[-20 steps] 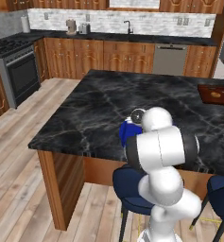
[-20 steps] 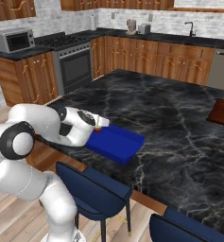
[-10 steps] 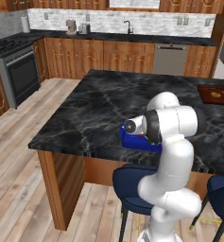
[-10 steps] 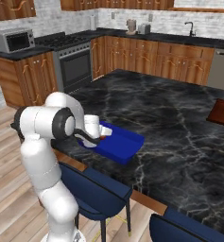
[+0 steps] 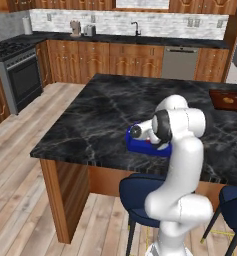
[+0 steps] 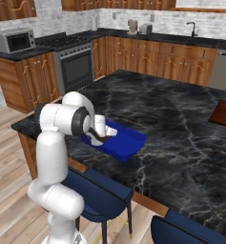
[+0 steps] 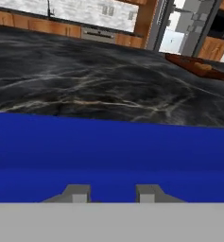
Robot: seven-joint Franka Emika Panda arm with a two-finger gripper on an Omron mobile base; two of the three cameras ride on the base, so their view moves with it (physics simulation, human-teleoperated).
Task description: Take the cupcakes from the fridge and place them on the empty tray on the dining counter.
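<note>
- The gripper hangs low over the near end of the tray, its hand tilted toward the far side of the counter.
- The fingertips stand a modest gap apart; whether anything sits between them cannot be told, as the gap lies at the very bottom edge of the hand view.
- No cupcake can be made out in the tray ahead of the tips; in the right base view the hand hides the tray's near corner.
- The fridge stands far ahead and to the right of the gripper, door open.
- The wooden board lies well beyond the tray, right of the gripper's line.
- Handling judgement: a cupcake is light, small and soft on top; frosting smears and crushes. Take it low, on the stiffer base, with gentle pressure, and set it down flat before letting go.
</note>
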